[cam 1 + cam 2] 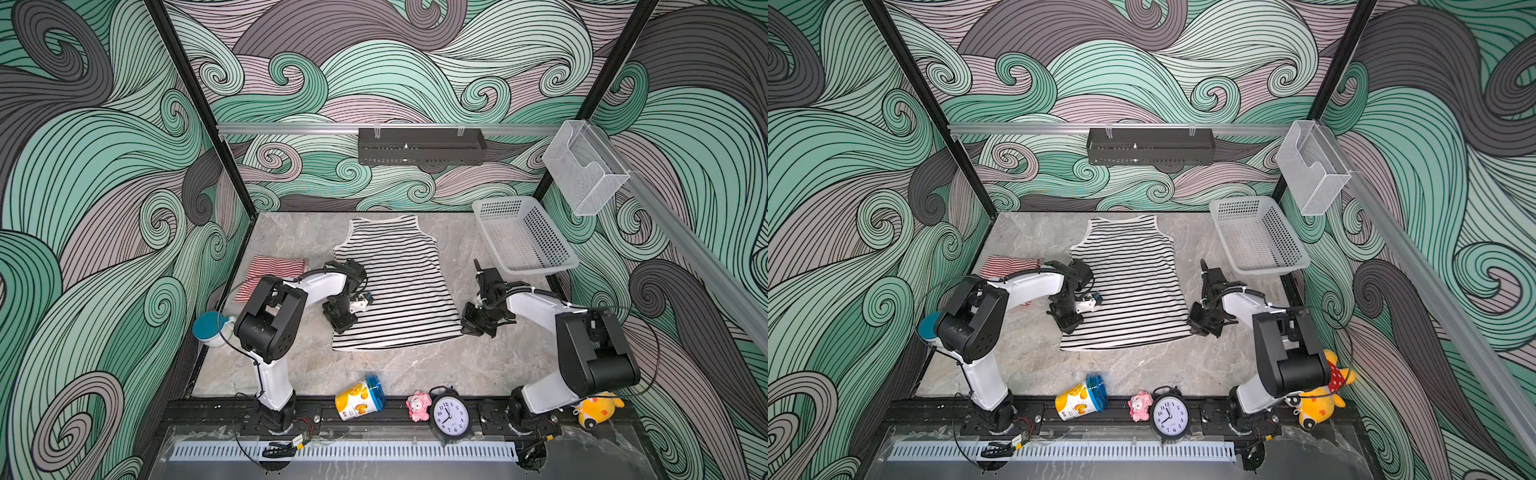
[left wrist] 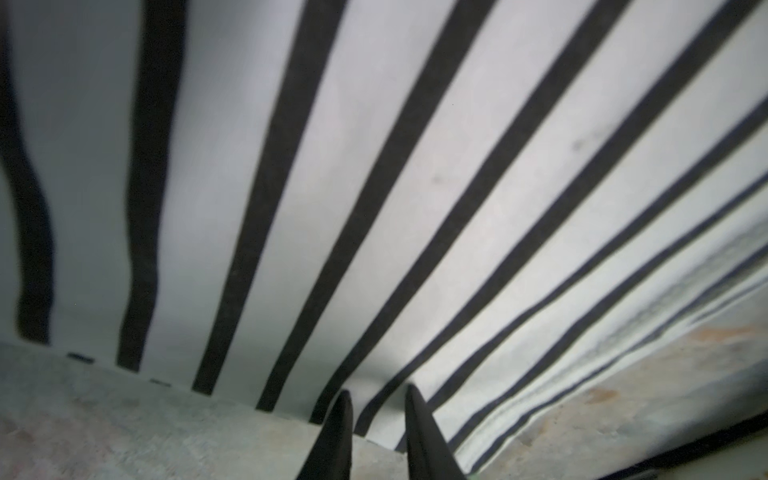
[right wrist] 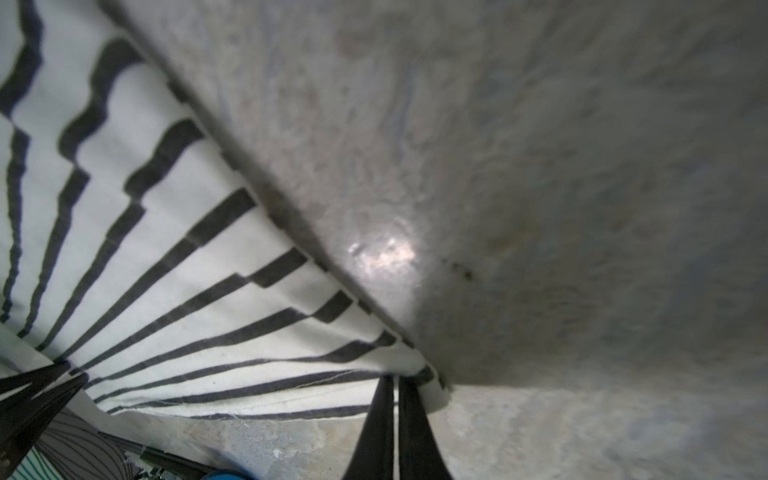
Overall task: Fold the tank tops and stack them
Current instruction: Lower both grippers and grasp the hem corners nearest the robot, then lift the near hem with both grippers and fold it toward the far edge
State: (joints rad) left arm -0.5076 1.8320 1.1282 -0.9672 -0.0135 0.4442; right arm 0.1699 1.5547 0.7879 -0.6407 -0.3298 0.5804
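Finding: a robotics laboratory test cell, not a home or shop.

Evidence: the white-and-black left robot arm (image 1: 276,382) and right robot arm (image 1: 540,392) are bolted to a black slotted mounting rail (image 1: 208,409) along the near edge of the grey marble-look bench (image 1: 374,365). A white slotted cable duct (image 1: 374,452) runs in front of it. Black metal frame posts (image 1: 195,95) and a silver aluminium rail (image 1: 291,128) enclose the cell. A printed green-and-grey swirl backdrop (image 1: 83,166) covers the walls.

Unrelated props line the near edge: a round black alarm clock (image 1: 451,415), a yellow snack canister with a blue lid (image 1: 359,401) and a yellow plush toy (image 1: 598,409). A black-and-white striped tank top (image 1: 399,286) lies mid-bench.
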